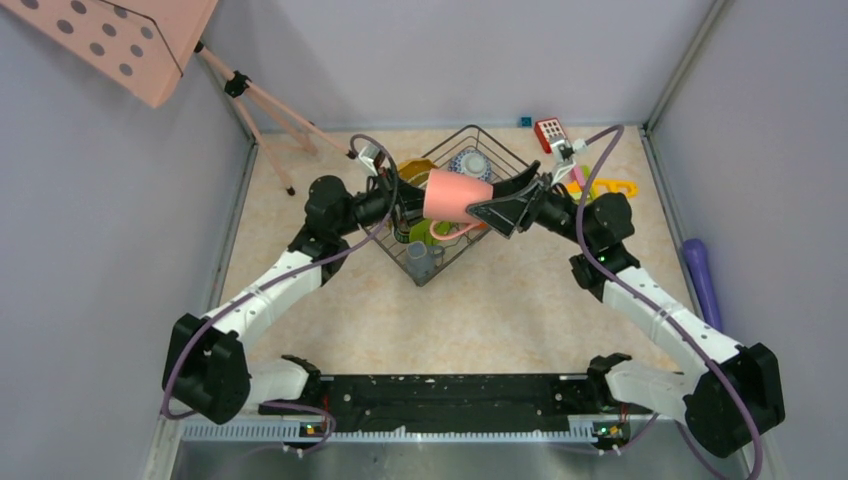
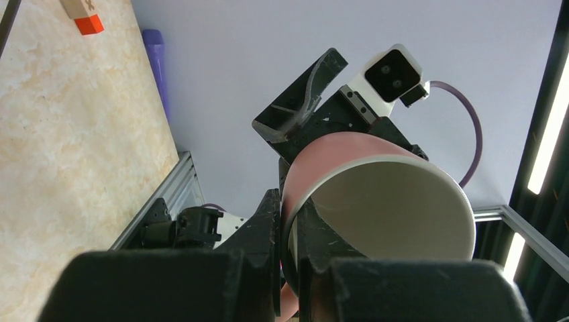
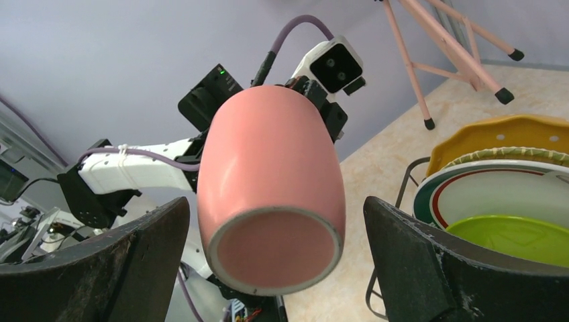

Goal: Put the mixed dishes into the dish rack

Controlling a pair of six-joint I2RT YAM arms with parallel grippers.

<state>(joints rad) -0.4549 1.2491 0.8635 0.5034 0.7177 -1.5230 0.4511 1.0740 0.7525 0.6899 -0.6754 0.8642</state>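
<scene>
A: Step in hand?

B: Loading the pink mug [image 1: 458,197]. Judged as a hand-over between arms, or a re-grip in the air. Not yet in the dish rack [image 1: 497,146]; lying on its side above it, clear of the wires.

A: Held by what?

B: Left gripper [image 2: 290,221], pinched narrow on the rim wall, one finger inside the mouth and one outside. Right gripper [image 3: 276,225] spread wide, straddling the base end of the mug. No contact on either side, as far as can be told from the right wrist view.

A: Room below?

B: Partly taken. Yellow scalloped plate [image 3: 500,133], white green-rimmed plate [image 3: 480,194] and lime green plate [image 3: 520,235] stacked on edge along one side. Grey mug [image 1: 420,258] at the near corner.

A: Next move?

B: Probably close the right fingers on the body before the left lets go (smooth rounded glaze, so square and firm). Then turn and lower into a free gap beside the grey mug, away from the plates.
</scene>
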